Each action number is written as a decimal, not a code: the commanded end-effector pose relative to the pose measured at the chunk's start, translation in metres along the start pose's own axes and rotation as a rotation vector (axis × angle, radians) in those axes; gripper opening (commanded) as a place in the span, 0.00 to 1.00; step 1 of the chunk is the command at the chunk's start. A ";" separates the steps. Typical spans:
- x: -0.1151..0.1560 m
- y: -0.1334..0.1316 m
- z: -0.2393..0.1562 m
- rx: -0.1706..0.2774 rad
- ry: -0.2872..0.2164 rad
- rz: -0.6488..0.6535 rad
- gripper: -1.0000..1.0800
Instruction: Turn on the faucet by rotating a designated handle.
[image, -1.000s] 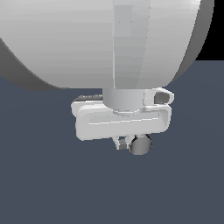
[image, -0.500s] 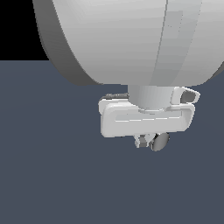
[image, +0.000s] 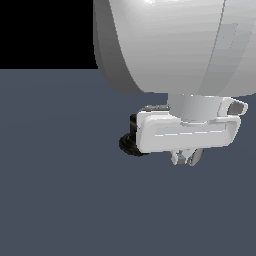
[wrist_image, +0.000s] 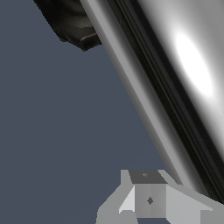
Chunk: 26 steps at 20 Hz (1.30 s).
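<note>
Ext. view: the big white robot arm (image: 170, 45) fills the upper right of the frame; its white hand block sits low over the grey-blue table (image: 60, 175). The gripper (image: 186, 157) pokes out under the hand block, fingers short and close together, but the angle hides the gap, so can't tell how far open it is or whether it has hold of anything.

The faucet (image: 129, 144): a bit of its black ribbed base shows, peeking out at the ext. view's left edge of the hand block, resting on the table. The rest of it is hidden behind the hand, except the grey end of its handle, which pokes out below by the fingers.

Wrist view: the handle (wrist_image: 183, 87) is very close to the cam, a shiny chrome bar running diagonally across the frame w/ a bright highlight. A gripper finger (wrist_image: 148, 197) shows as a grey blocky tip just beside the bar; contact can't be judged. A black part of the faucet sits at the bar's far end.
</note>
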<state>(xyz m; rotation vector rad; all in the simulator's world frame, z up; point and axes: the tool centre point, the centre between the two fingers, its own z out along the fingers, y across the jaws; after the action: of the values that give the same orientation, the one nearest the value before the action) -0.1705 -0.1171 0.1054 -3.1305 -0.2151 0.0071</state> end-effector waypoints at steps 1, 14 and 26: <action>0.007 0.009 0.001 -0.004 0.004 -0.012 0.00; 0.018 0.040 0.000 -0.002 0.005 -0.028 0.00; 0.049 0.069 0.000 -0.002 0.005 -0.024 0.00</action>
<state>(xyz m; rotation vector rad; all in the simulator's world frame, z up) -0.1243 -0.1833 0.1054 -3.1299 -0.2182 0.0075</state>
